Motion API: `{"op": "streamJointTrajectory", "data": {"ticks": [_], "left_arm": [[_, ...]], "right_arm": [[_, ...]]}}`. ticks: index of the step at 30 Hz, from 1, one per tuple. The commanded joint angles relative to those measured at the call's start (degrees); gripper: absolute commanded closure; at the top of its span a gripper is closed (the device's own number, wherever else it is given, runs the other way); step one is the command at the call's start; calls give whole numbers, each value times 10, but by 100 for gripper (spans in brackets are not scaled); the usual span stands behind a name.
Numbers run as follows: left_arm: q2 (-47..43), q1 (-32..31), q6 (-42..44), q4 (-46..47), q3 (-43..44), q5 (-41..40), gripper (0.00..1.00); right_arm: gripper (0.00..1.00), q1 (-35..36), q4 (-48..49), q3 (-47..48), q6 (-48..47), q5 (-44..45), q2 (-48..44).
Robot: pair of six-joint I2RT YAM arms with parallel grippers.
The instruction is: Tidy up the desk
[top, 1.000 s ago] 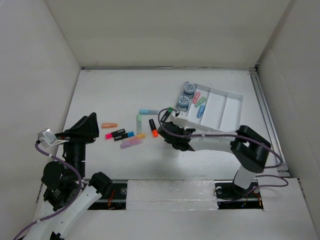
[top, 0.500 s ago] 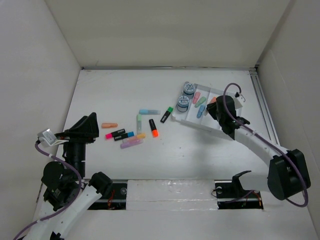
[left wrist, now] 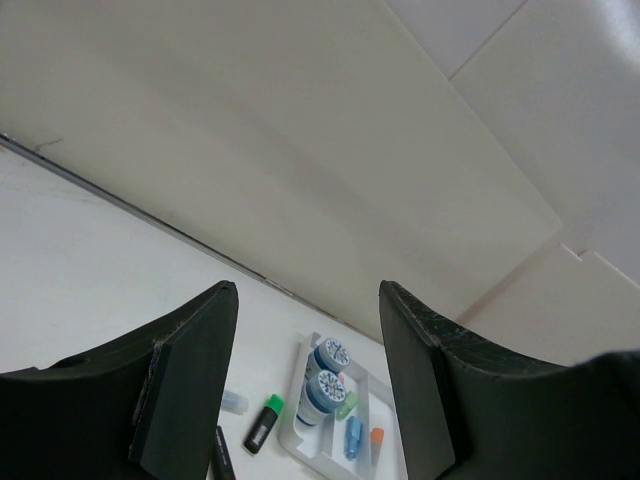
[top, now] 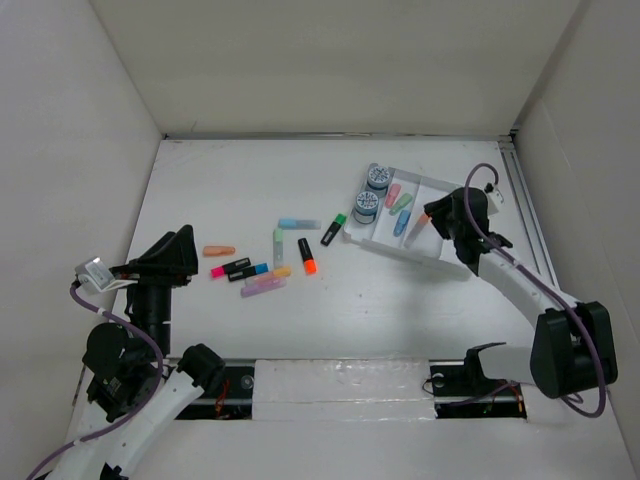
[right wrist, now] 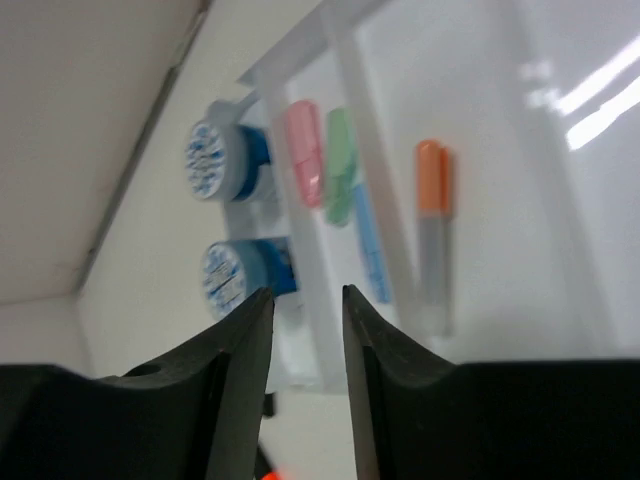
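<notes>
"While you are looking down from overhead, what is showing?"

"The desk (top: 250, 180) is spreading white between its walls, and I am holding my right claw (top: 435, 218) over the tray (top: 400, 250) at the far right. An orange-capped marker (top: 420, 222) is lying in the tray just beside that claw. Two round blue tubs (top: 366, 203) are standing at the tray's left end. Several loose markers (top: 263, 287) are lying scattered mid-desk, apart from the tray. My left claw (top: 175, 250) is hovering above the desk's left side."

"And what is your left wrist seeing?"

"My left claw (left wrist: 307, 290) is gaping wide, with nothing between its fingers. Beyond them the desk (left wrist: 80, 250) is running up to the back wall. The tray (left wrist: 375, 398) is sitting well away with the round blue tubs (left wrist: 325, 385) in it. A green-capped marker (left wrist: 262, 425) is lying on the desk just beside the tray."

"And the right wrist?"

"My right claw (right wrist: 305, 300) is standing slightly parted and is gripping nothing. The orange-capped marker (right wrist: 432, 230) is lying flat in one compartment of the tray (right wrist: 540, 230), apart from my fingers. A pink marker (right wrist: 303, 150), a green marker (right wrist: 340, 165) and a blue marker (right wrist: 370, 250) are lying together in the next compartment, across a divider. The round blue tubs (right wrist: 225, 160) are sitting just past them."
</notes>
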Motion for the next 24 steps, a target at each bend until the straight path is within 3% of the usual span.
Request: {"op": "streamJointTrajectory", "data": {"ticks": [1,4,8,9,11,12,14,15,22,24], "left_arm": [[5,1,8,29,-1,9,45],[8,1,8,28,0,11,45],[9,1,8,29,2,8,45],[9,1,7,28,3,7,45],[9,7,2,29,5,14,45],[9,7,1,29,5,17,45],[9,12,-2,29,5,26,45],[7,12,-3,29,5,26,45],[2,12,-1,29,2,25,45],[2,12,-1,29,3,25,45]], "right_arm": [[65,45,86,-15,-25,-77,-33],[99,139,122,-10,-50,-122,-14],[100,289,140,37,-112,-111,74],[98,318,142,49,-146,-103,91],[82,393,141,88,-174,-88,125],[69,412,139,102,-201,-88,160],[55,453,137,146,-219,-81,194],[41,476,99,208,-242,-67,248],[37,504,-8,377,-302,-74,407],[37,513,-19,389,-305,-71,427]]}}
